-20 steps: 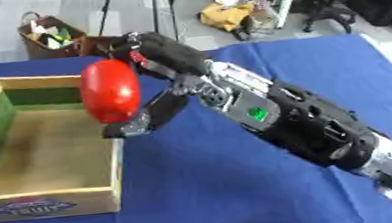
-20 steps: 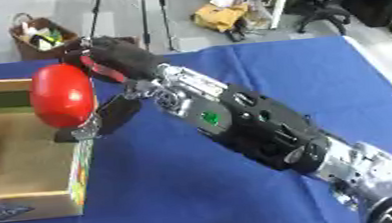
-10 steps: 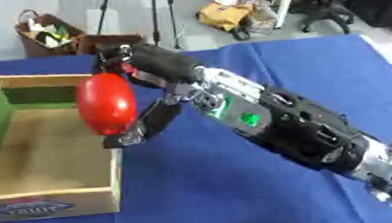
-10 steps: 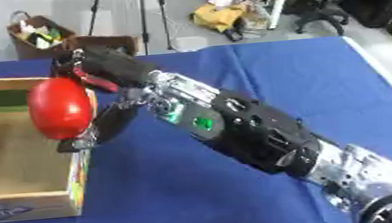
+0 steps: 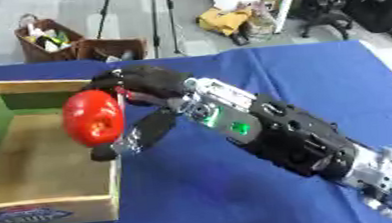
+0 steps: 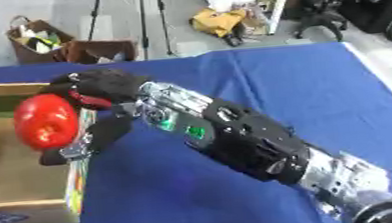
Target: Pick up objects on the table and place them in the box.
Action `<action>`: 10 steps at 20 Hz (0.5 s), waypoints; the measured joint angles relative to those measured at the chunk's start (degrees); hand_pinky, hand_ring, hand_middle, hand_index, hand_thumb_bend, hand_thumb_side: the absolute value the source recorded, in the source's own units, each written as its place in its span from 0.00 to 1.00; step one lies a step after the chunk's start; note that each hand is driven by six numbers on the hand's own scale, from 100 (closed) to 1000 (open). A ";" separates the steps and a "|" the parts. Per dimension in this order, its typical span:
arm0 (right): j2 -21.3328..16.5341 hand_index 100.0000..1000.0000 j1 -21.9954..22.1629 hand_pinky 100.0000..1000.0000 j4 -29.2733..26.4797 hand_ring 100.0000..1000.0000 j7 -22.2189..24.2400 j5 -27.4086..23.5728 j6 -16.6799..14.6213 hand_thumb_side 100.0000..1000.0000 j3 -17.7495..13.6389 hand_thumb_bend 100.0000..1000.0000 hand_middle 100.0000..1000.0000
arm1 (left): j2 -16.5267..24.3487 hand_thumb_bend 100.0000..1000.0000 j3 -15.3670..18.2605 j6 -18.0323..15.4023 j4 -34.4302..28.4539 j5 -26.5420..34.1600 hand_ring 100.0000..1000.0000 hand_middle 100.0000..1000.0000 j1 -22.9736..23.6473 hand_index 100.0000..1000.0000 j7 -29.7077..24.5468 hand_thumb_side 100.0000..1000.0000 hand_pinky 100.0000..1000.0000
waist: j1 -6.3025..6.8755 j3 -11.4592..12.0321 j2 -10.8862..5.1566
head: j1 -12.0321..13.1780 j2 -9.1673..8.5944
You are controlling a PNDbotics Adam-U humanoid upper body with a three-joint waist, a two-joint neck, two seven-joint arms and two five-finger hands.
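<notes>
apple (image 5: 93,117) above box (image 5: 41,213), left of table (image 5: 319,73)

Part of the wooden box (image 5: 113,185) cut off by the left edge in the right eye view; its left wall not seen there. Far side of the red apple (image 5: 93,117) hidden against the right hand (image 5: 141,87). Fingertips behind the apple not seen. Box's right wall partly covered by the apple and thumb (image 5: 145,132). Right arm (image 5: 289,138) cut off at the bottom right corner. Label on the box front (image 5: 25,216) too blurry to read. Things in the brown basket (image 5: 46,42) far away too small to tell.
</notes>
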 measured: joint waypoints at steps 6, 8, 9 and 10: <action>0.00 1.00 0.34 0.36 -0.25 0.61 0.25 -2.31 -0.77 1.00 -0.43 0.64 0.79 | -0.01 0.00 0.00 0.03 0.00 0.08 0.43 0.51 0.00 0.65 -0.23 0.82 0.11 | 0.03 -0.10 0.08 | 0.01 -0.43; 0.00 1.00 0.58 0.36 -0.40 0.61 -0.07 -2.69 -0.93 1.00 -0.74 0.63 0.78 | -0.01 0.00 0.00 0.01 0.00 0.16 0.43 0.51 0.00 0.65 -0.30 0.82 0.11 | 0.03 -0.28 0.11 | 0.02 -0.44; 0.00 1.00 0.71 0.36 -0.60 0.61 -0.32 -2.89 -0.93 1.00 -0.87 0.62 0.77 | -0.01 0.00 0.00 0.03 0.00 0.19 0.43 0.51 0.00 0.65 -0.35 0.82 0.11 | 0.03 -0.42 0.11 | 0.03 -0.44; 0.00 1.00 1.01 0.36 -0.77 0.61 -0.62 -3.07 -0.90 1.00 -1.07 0.61 0.77 | -0.01 0.00 0.00 0.03 0.00 0.21 0.43 0.51 -0.01 0.65 -0.39 0.82 0.11 | 0.03 -0.47 0.11 | 0.06 -0.44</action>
